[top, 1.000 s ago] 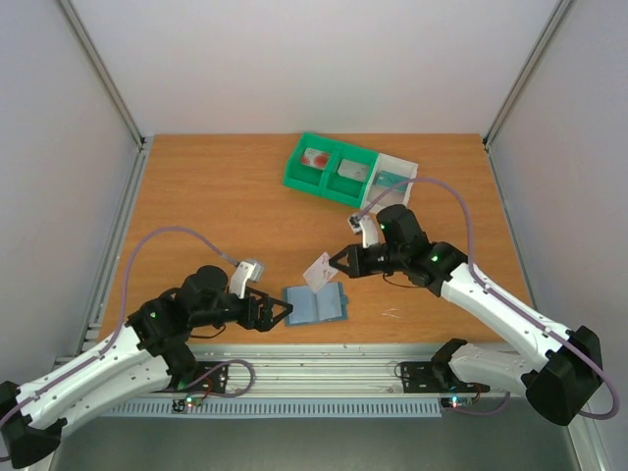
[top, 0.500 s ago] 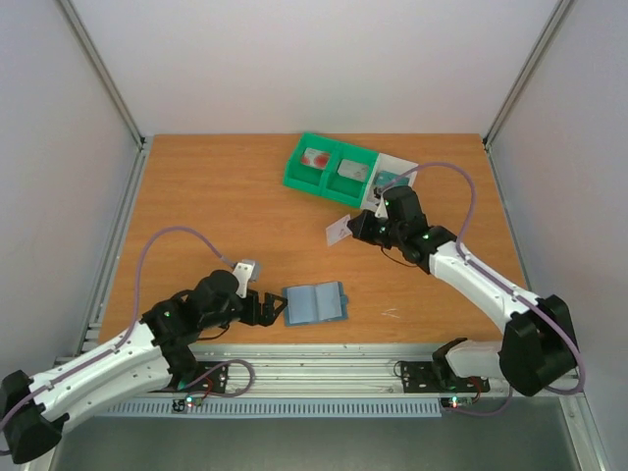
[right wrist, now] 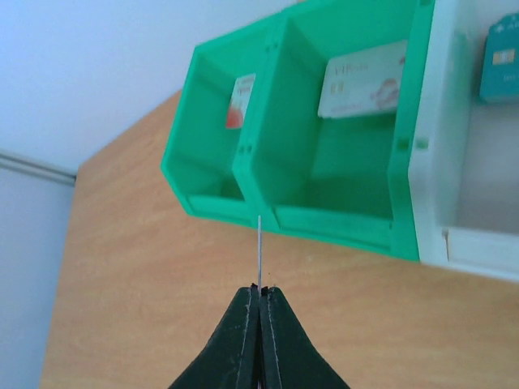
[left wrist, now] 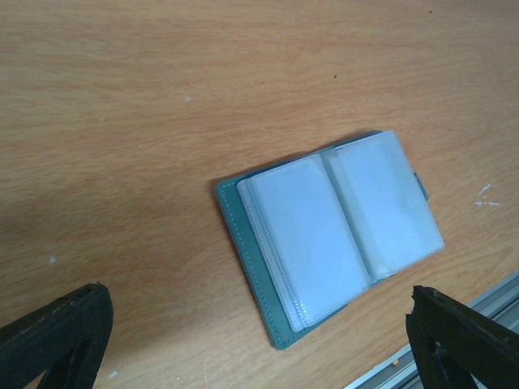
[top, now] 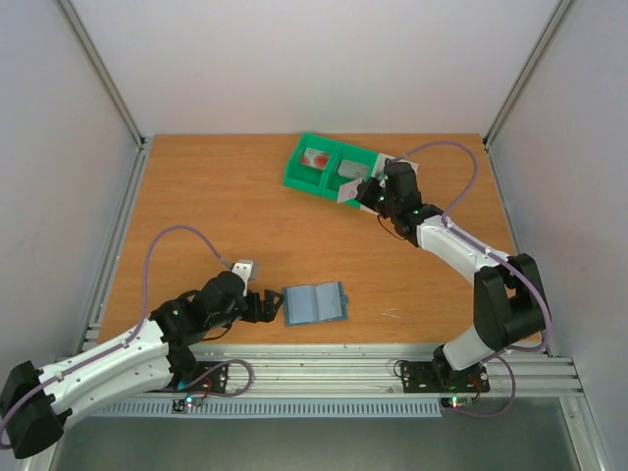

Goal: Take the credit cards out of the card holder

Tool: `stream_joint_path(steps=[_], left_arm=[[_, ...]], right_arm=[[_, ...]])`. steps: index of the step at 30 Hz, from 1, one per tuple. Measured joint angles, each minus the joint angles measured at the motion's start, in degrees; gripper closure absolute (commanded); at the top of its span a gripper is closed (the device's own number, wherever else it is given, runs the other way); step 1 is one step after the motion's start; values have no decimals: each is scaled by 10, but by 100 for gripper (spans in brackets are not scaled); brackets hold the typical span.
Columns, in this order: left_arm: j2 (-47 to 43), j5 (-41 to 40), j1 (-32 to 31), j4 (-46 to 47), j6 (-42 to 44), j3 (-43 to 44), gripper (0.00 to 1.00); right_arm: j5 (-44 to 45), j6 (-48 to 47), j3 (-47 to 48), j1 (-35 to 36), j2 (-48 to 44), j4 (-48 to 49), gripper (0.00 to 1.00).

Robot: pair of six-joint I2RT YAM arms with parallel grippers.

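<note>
The right tool [right wrist: 259,290] had carried a card [right wrist: 259,251] up to the green tray [right wrist: 324,219], at about 1 o'clock on the surface [top: 216,216]. A second before, that same card hung just above the card holder [left wrist: 332,235], near 6 o'clock. Half a second before, it was partway along. So one more card was out of the holder, and it had nearly reached the tray.

The right tool was pinched fully together on the card's bottom edge. From the wrist camera the card showed only as a thin upright line. It lined up with the wall between the two green parts of the tray. It had not been let go yet.

The tray already had cards in it. A card with red marks [right wrist: 239,101] lay in the 9 o'clock green part. A pale card [right wrist: 365,79] lay in the next green part. A teal card [right wrist: 500,50] lay in the white bin [right wrist: 478,178] at the 3 o'clock end.

The card holder lay open and flat, as it did a second before. Its clear pockets looked empty, but I could not be sure about the pages underneath.

The left tool [top: 267,306] was wide open and held nothing. It sat just beside the holder, at its 9 o'clock side, while its fingers had come down closer to the surface.
</note>
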Motion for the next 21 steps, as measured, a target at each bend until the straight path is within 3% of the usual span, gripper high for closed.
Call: stream_joint_path(steps=[12, 21], left_arm=[[14, 3, 0, 36, -6, -15, 1], [15, 14, 0, 42, -6, -15, 1]], right_arm=[[58, 11, 94, -8, 121, 66, 99], [105, 9, 199, -12, 221, 63, 99]])
